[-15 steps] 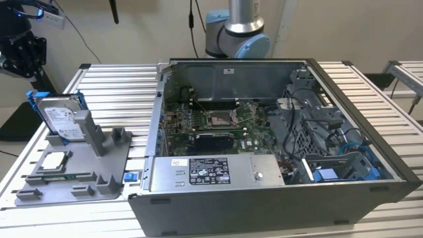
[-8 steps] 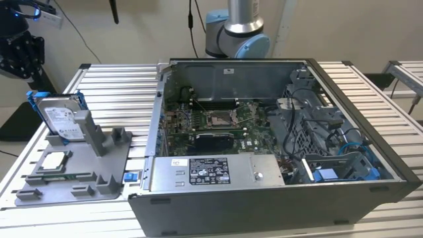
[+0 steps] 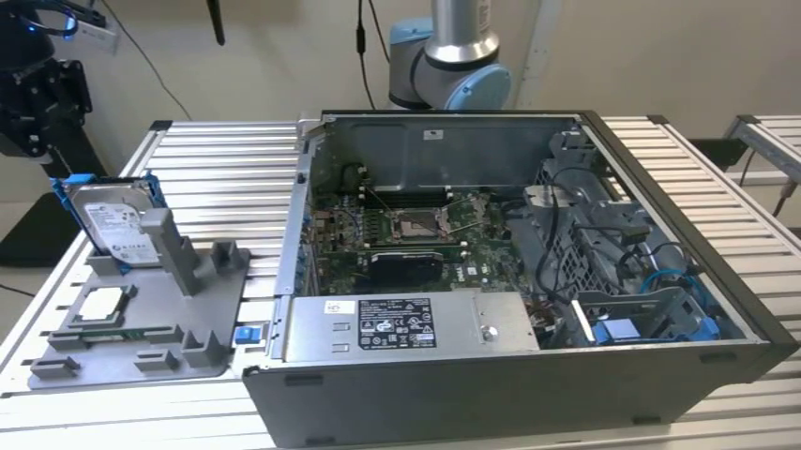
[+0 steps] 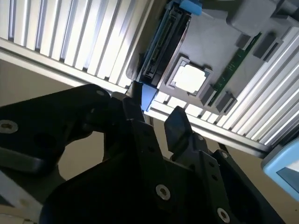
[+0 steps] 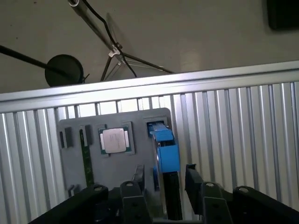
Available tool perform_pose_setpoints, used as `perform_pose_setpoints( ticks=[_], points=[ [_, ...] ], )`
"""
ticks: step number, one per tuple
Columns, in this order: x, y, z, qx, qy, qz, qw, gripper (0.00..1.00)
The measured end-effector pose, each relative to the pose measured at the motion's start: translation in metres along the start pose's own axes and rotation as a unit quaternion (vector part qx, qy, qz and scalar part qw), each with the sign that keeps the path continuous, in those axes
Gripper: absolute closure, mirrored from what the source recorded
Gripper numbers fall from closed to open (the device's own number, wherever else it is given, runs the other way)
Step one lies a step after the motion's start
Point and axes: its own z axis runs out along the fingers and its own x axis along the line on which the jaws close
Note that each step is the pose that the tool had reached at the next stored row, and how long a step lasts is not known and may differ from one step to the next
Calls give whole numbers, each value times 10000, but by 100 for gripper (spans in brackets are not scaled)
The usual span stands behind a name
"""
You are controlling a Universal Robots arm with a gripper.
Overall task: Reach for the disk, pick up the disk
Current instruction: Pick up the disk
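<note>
The disk (image 3: 119, 225) stands on edge in a slot of the grey fixture (image 3: 206, 300) at the exterior view's left, its white label facing the camera and a blue bracket around it. My gripper (image 3: 36, 141) hangs above and beyond it, apart from it. In both wrist views the disk (image 5: 166, 149) (image 4: 163, 46) appears edge-on below. The gripper (image 5: 164, 176) (image 4: 156, 109) is open, with one black finger (image 5: 138, 175) on either side of the disk's line. Nothing is held.
The fixture also carries a square silver chip (image 3: 103, 302) and a memory stick (image 3: 113, 333); a small blue clip (image 3: 247, 334) lies between it and the computer case. An open computer case (image 3: 701, 309) fills the slatted table's middle. The table edge (image 5: 140, 86) runs close behind the fixture, with a tripod (image 5: 117, 53) on the floor beyond.
</note>
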Motion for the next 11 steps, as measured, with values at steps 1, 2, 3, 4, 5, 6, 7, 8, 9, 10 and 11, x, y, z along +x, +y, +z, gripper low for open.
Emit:
perform_pose_setpoints(
  ticks=[1, 2, 3, 4, 5, 6, 7, 8, 9, 10, 11],
  points=[
    [0, 0, 6, 1, 0, -10, 10000, 0],
    [0, 0, 17, 3, 0, -30, 10000, 0],
    [0, 0, 28, 4, 1, -55, 10000, 0],
    [0, 0, 40, 5, 2, -84, 10000, 0],
    [0, 0, 54, 7, 2, -118, 9999, 0],
    [-1, 0, 70, 8, 3, -154, 9999, 0],
    [-2, 0, 83, 9, 3, -181, 9998, 0],
    [-3, -1, 100, 10, 4, -211, 9998, 0],
    [-5, 0, 116, 10, 5, -228, 9997, 0],
    [-8, 1, 134, 11, 5, -235, 9997, 0],
    [-11, 1, 154, 12, 5, -242, 9997, 0]
  ],
)
